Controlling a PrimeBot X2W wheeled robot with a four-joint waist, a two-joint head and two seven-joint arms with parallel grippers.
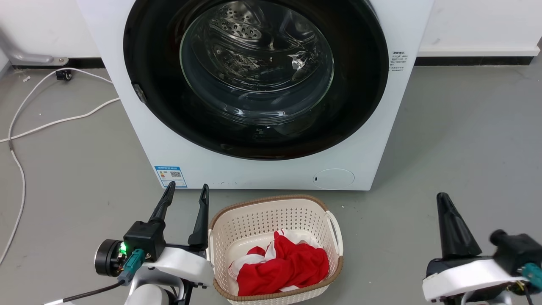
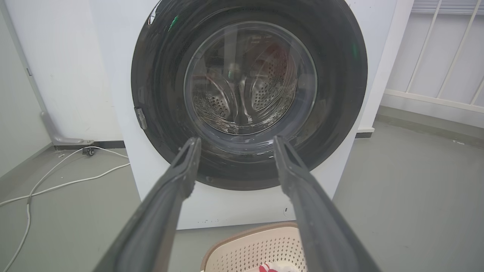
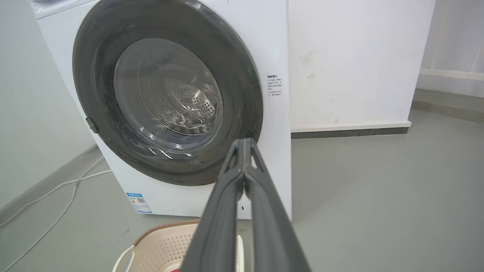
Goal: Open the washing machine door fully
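Observation:
The white washing machine (image 1: 372, 140) stands ahead, its round glossy black door (image 1: 169, 106) lying flush against the front. A small grey latch tab (image 1: 139, 93) sits on the door's left rim. Through the glass bowl window (image 1: 256, 63) the steel drum shows. My left gripper (image 1: 187, 192) is open at the lower left, short of the machine's base, holding nothing; in the left wrist view its fingers (image 2: 181, 177) frame the door (image 2: 159, 94). My right gripper (image 1: 444, 201) is shut and empty at the lower right, clear of the machine; the right wrist view has it (image 3: 245, 143) pointing at the door's lower right edge (image 3: 245, 109).
A cream perforated laundry basket (image 1: 271, 212) with red and white cloth (image 1: 283, 264) sits on the grey floor just in front of the machine, between my arms. White cables (image 1: 51, 123) trail across the floor at the left. A white wall runs behind.

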